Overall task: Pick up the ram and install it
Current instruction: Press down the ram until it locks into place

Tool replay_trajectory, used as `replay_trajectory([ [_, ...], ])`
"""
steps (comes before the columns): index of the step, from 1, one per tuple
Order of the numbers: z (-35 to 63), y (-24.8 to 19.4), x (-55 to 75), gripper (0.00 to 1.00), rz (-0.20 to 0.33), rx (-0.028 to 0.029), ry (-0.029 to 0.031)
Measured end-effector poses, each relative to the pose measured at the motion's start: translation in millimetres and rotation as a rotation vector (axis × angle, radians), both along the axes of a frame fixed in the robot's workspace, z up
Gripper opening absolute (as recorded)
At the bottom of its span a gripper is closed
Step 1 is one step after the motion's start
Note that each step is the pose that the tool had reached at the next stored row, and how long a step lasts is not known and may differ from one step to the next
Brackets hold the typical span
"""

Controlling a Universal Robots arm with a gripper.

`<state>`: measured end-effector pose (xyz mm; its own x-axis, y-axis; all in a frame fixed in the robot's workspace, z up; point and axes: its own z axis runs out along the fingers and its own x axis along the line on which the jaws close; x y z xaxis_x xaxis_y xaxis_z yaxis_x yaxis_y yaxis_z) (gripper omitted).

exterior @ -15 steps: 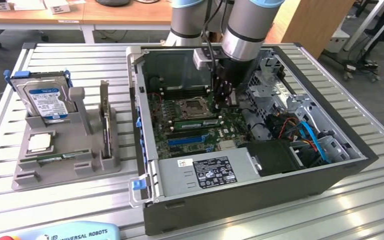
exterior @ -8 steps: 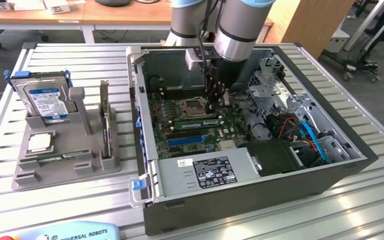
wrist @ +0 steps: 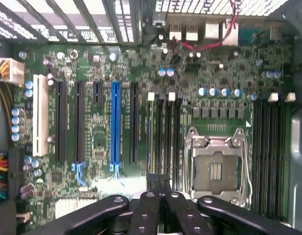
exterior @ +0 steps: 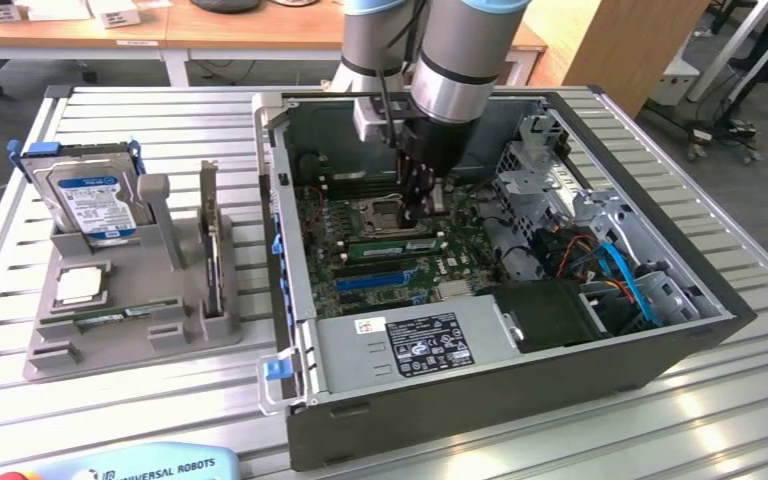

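While the one arm [exterior: 471, 50] reaches down into the one open computer case [exterior: 491, 400] on the slatted table [exterior: 704, 420], the exterior view shows one grey holder [exterior: 51, 355] at the case's 9 o'clock. The holder carries one blue-labelled hard drive [exterior: 91, 200] and one square CPU chip [exterior: 77, 285]. A thin greenish strip [exterior: 120, 316], possibly the second stick, lies at the chip's 5 o'clock.

One ram [exterior: 391, 243] lies lengthwise on the motherboard at 6 o'clock of the empty CPU socket [exterior: 381, 212], directly beneath the gripper [exterior: 424, 215]. Whether the two touch cannot be told.

The wrist view shows board detail: one blue expansion slot [wrist: 115, 127], one white slot [wrist: 40, 115], and banks of dark memory slots on either side of the socket [wrist: 217, 169]. There the gripper [wrist: 158, 182] shows its fingers [wrist: 151, 188] pressed together over the bank between the blue slot and the socket. Nothing can be made out between them.
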<state>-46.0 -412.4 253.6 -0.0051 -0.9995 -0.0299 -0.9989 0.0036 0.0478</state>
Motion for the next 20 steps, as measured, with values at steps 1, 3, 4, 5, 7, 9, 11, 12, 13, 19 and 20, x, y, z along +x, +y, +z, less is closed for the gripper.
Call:
replay_trajectory([
  [1, 0.0, 0.0, -2.3, 0.10, 0.000, 0.0000, 0.0000],
  [3, 0.0, 0.0, -6.4, 0.10, 0.000, 0.0000, 0.0000],
  [4, 0.0, 0.0, -8.5, 0.10, 0.000, 0.0000, -0.0001],
  [5, 0.0, 0.0, -10.5, 0.10, 0.000, 0.0000, -0.0001],
  [7, 0.0, 0.0, -14.5, 0.10, 0.000, 0.0000, -0.0002],
  [9, 0.0, 0.0, -18.6, 0.10, 0.000, 0.0000, -0.0001],
  [11, 0.0, 0.0, -22.7, 0.10, 0.000, 0.0000, -0.0001],
  [12, 0.0, 0.0, -24.8, 0.10, 0.000, 0.0000, -0.0001],
  [13, 0.0, 0.0, -26.9, 0.10, 0.000, 0.0000, -0.0001],
  [19, 0.0, 0.0, -32.6, 0.10, 0.000, 0.0000, -0.0001],
  [20, 0.0, 0.0, -32.7, 0.10, 0.000, -0.0001, -0.0001],
])
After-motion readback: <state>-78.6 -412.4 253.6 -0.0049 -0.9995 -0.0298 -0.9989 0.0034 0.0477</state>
